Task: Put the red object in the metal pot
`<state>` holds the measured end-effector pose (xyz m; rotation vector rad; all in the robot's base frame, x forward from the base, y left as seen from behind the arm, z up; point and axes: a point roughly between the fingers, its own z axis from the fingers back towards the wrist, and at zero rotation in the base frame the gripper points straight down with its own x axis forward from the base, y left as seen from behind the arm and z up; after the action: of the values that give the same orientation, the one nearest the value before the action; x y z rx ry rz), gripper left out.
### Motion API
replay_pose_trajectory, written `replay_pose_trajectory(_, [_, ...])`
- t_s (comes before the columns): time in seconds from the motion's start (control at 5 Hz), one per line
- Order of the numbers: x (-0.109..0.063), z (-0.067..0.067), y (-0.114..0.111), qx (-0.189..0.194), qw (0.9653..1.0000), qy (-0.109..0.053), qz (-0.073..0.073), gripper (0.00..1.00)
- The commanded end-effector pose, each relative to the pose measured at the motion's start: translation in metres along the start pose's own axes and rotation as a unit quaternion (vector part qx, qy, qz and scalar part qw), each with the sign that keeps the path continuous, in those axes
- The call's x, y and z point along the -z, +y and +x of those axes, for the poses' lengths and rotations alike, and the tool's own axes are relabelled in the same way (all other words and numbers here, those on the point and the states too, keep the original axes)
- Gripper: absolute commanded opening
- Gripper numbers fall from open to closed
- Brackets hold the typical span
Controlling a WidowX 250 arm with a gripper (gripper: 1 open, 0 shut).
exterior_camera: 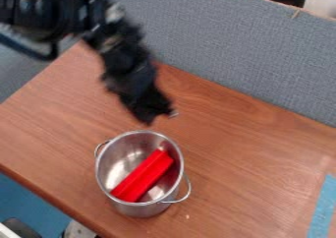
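The metal pot stands on the wooden table near its front edge. Inside it lies the red object, a long flat block leaning diagonally from the bottom left up to the right wall. My gripper hangs above and behind the pot, pointing down, clear of the rim and with nothing visibly in it. It is a dark blur, so the gap between its fingers is unreadable. The black arm runs up to the top left corner.
The brown wooden table ends in a front edge just below the pot and a left edge running up the picture. A grey partition wall stands along the back.
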<state>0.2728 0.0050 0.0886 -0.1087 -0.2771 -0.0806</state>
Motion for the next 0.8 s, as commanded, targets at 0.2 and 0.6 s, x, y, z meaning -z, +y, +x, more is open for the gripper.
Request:
replay_pose_trajectory(0.2, [-0.019, 0.068, -0.036, -0.064, 0.9974, -0.028, 0.017, 0.0])
replay_pose_trajectory(0.6, [-0.049, 0.038, -0.007, 0.044, 0.9989, -0.005, -0.013, 1.0])
